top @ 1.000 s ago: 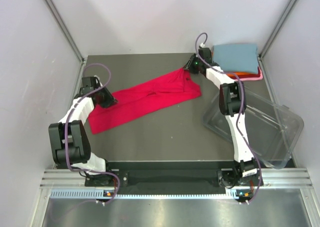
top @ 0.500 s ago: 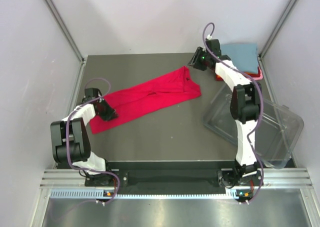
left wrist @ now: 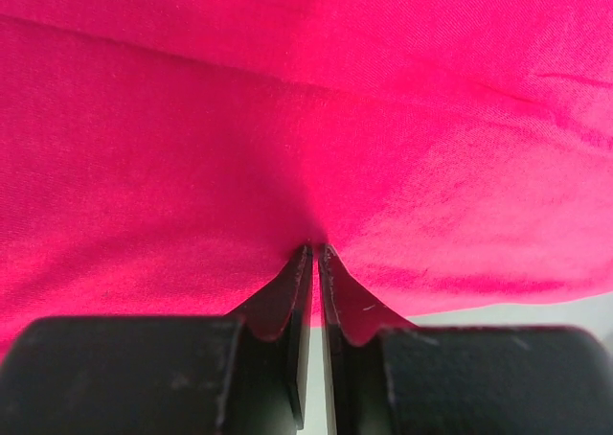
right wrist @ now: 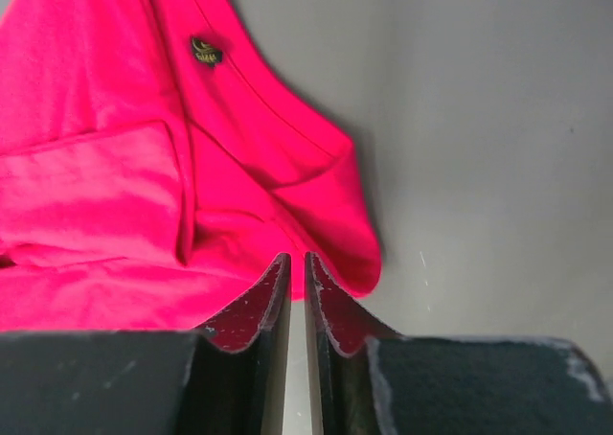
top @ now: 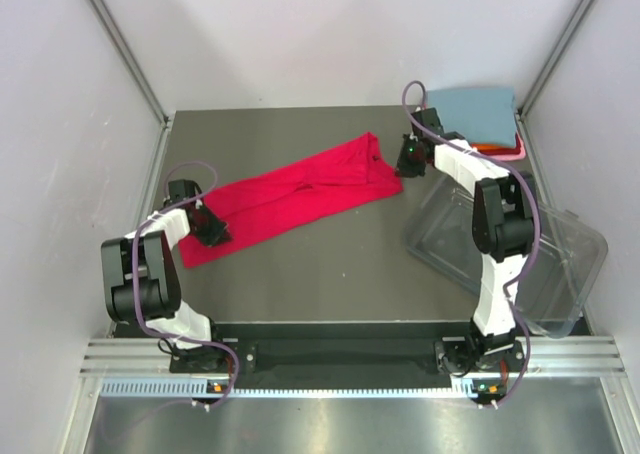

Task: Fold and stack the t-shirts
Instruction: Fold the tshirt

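Well, the dark tabletop (top: 330,264) fills the booth, and a clear plastic tub (top: 560,264) sits tilted at its right edge. The crimson t-shirt (top: 290,194) lies stretched in a long diagonal band, low end at the left, high end toward the far right. In the far right corner a blue-grey t-shirt (top: 475,114) lies folded on top of an orange one (top: 490,148) and a pink one (top: 512,156). The left pincer (left wrist: 314,250) is shut over the crimson cloth's low end, which lies smooth at its tips. The right pincer (right wrist: 296,259) has its fingers drawn nearly together at the shirt's far-right corner; I cannot tell if cloth is caught.
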`<state>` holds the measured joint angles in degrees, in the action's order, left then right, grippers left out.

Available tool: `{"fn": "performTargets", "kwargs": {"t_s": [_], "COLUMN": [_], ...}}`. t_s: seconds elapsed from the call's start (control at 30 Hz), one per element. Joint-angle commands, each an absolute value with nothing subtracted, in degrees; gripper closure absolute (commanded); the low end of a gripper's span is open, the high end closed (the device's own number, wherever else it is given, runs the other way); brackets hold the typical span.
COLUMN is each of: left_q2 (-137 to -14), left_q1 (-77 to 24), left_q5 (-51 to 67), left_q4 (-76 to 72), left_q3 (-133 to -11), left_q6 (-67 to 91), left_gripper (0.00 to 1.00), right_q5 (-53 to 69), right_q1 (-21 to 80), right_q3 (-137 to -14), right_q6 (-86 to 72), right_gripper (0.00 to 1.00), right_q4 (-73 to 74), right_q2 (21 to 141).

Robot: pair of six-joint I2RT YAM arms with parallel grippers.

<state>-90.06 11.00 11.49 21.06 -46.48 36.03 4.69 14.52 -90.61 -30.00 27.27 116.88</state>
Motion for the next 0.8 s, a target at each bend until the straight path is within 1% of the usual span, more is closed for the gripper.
{"fn": "performTargets", "kwargs": {"t_s": [0.0,0.13,0.3,0.53,0.67,0.77], "left_q2": [-90.62,-90.88,-90.62,-85.35,-83.06,-79.99], "left_q1": [11.51,11.6,11.6,11.51,11.6,11.51], "left_q5": [4.48,2.82,-3.16,-3.95,-6.06,-5.1], "left_q4": [23.03,23.46,26.01,25.48,26.63,26.98], "left_q3": [-43.51,-43.24,-43.42,-39.82,-39.99,-40.17], "left_q6": [35.07,35.42,36.65,38.32,38.58,39.37], "left_gripper": [0.87,0.88,0.9,0.9,0.9,0.9], "right_q5": [1.67,-1.75,-4.04,-5.53,-5.98,-7.21], "right_q1": [15.73,15.73,15.56,15.56,15.47,15.29], "right_q3": [-91.84,-92.2,-95.97,-101.33,-105.9,-108.89], "right_q6": [-28.04,-27.51,-26.46,-26.28,-25.84,-25.66], "right_gripper": [0.89,0.92,0.93,0.94,0.95,0.96], "right_q4": [26.63,26.11,28.03,29.09,30.67,31.81], "right_q2": [116.62,119.79,125.41,130.25,133.06,134.73]}}
